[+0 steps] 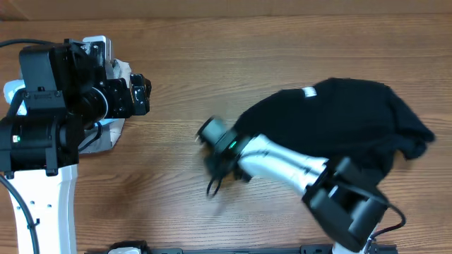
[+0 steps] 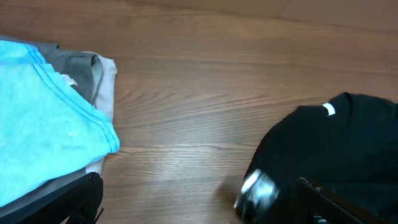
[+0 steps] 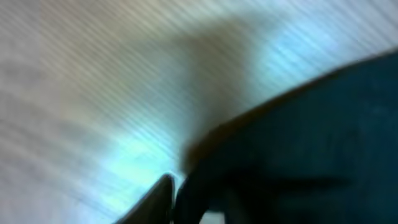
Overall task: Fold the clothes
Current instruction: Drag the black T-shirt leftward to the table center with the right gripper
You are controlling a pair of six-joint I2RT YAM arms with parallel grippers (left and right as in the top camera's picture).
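Heavy blur here: the black T-shirt (image 3: 298, 155) fills the lower right, the pale wooden table (image 3: 93, 74) spreads across the left and top, and a dark finger (image 3: 158, 196) pokes in at the bottom edge.

Right gripper (image 1: 215, 159) blurred; jaws unreadable

We look straight down on the table (image 1: 212, 56) from overhead. Our left wrist camera sits high, left of the black T-shirt (image 1: 339, 120), facing it; both views share its white tag (image 2: 328, 110). Our right wrist camera, badly blurred, seems pressed close to the shirt's edge.
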